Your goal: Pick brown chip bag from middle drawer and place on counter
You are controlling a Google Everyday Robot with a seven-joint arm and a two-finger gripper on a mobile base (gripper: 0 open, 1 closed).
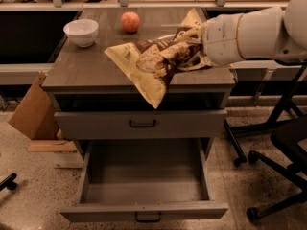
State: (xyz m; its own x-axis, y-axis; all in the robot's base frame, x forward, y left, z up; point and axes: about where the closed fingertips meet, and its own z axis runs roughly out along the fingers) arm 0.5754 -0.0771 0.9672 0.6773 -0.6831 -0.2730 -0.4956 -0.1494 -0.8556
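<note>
One view only: the end effector [200,47], at the desk's [91,66] three o'clock side, grips the bag [153,63]. The bag hangs above the top, its lower corner drooping past the six o'clock edge. Placing is in hand; next, I judge, lower it toward the centre and release. At six o'clock the open drawer [144,211] holds nothing visible. At ten o'clock the bowl [81,31] looks empty; apple [130,21] at twelve.

The white arm [249,32] extended in from the right, its thick forearm roughly level. The hand [194,49] at its end sat above the right side of the counter [81,73], clamped on the brown chip bag [153,63], its fingers mostly buried in the crinkled foil.
</note>
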